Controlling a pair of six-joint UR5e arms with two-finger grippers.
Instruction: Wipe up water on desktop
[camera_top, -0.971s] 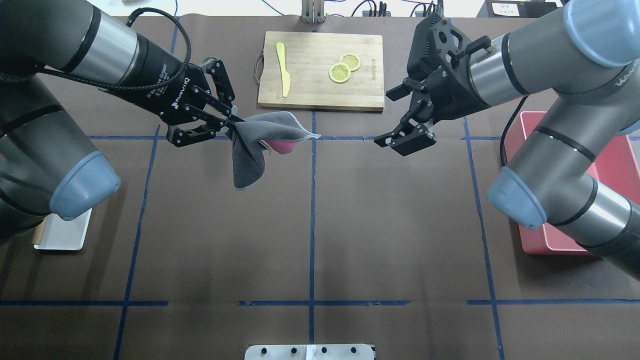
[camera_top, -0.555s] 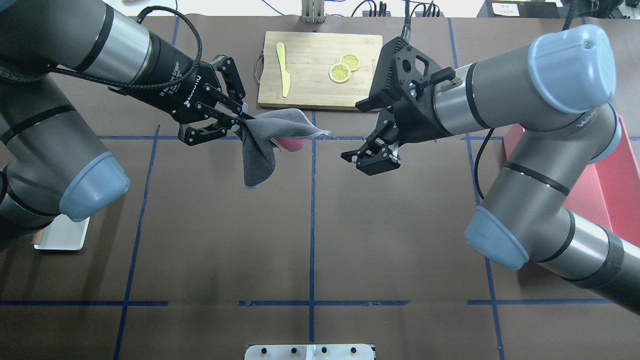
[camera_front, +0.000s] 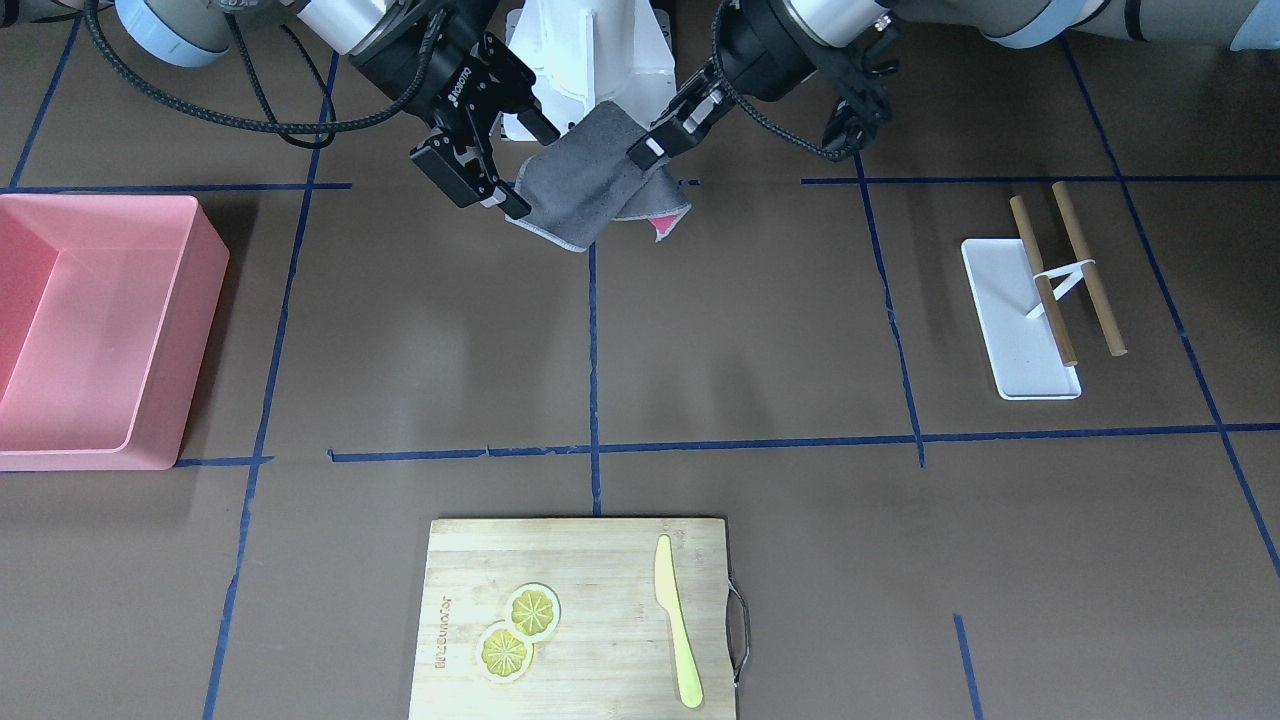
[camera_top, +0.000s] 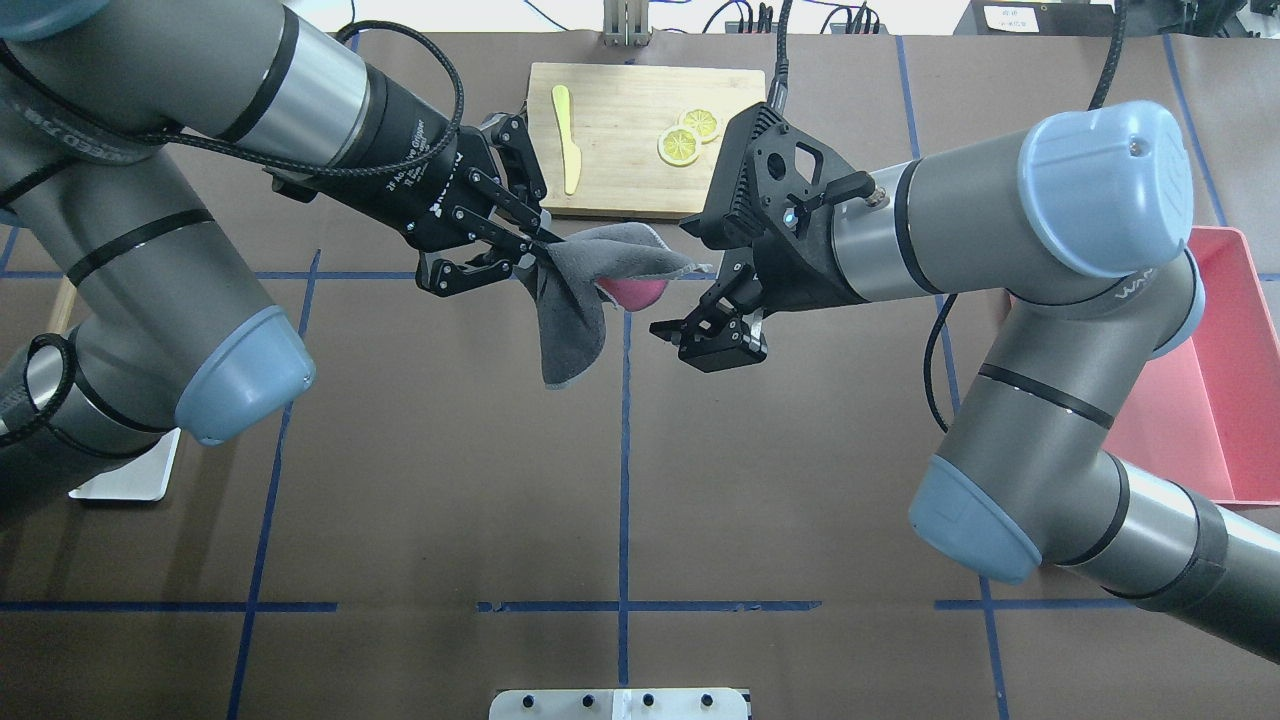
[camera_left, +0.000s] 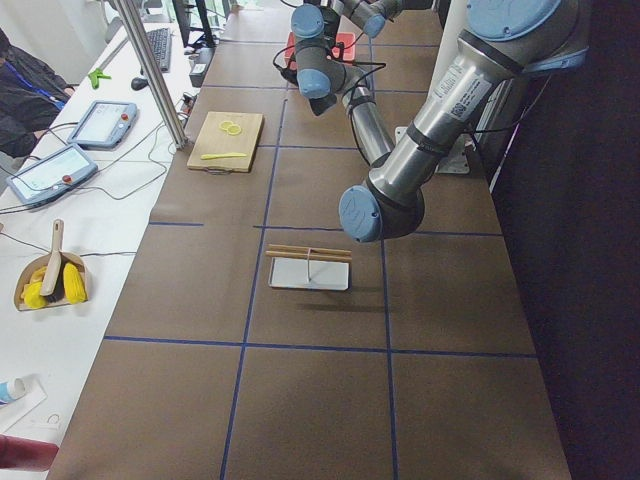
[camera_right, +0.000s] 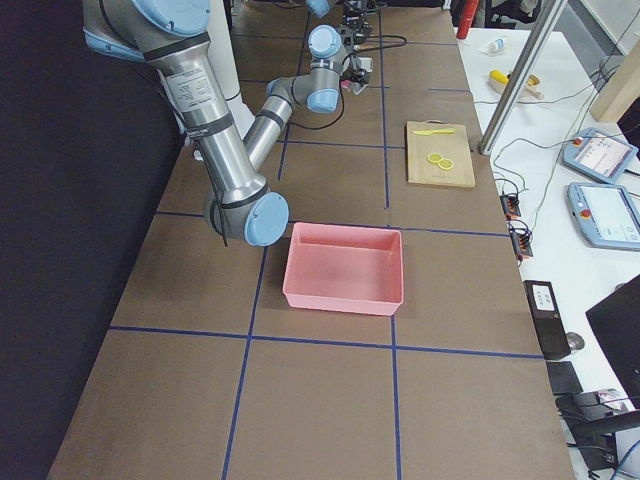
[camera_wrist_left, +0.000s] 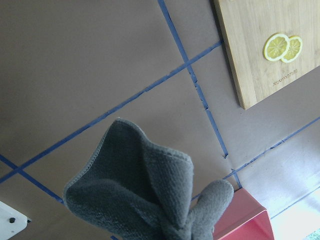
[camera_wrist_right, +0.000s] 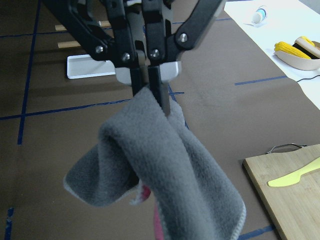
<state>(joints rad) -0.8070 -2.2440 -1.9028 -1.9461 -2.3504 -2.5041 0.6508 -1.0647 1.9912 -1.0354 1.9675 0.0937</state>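
Observation:
The desktop (camera_top: 450, 450) is a brown surface with blue tape lines; no water shows on it. My left gripper (camera_top: 540, 245) is shut on the top edge of a grey cloth (camera_top: 575, 310) with a pink underside and holds it above the desktop, hanging down. The right wrist view shows those shut fingers (camera_wrist_right: 150, 82) on the cloth (camera_wrist_right: 160, 165). My right gripper (camera_top: 705, 305) is open, right beside the cloth's free right corner. In the front-facing view its jaws (camera_front: 530, 170) stand wide at the cloth's (camera_front: 590, 185) edge. The cloth fills the bottom of the left wrist view (camera_wrist_left: 145, 195).
A bamboo cutting board (camera_top: 630, 180) with a yellow knife (camera_top: 566, 135) and two lemon slices (camera_top: 685, 140) lies at the far centre. A pink tray (camera_top: 1215, 380) stands at the right. A white tray (camera_front: 1010, 330) with two wooden sticks lies at the left.
The left gripper has carried the cloth to the right. The right arm has swung left, bringing its open gripper up to the cloth's free corner.

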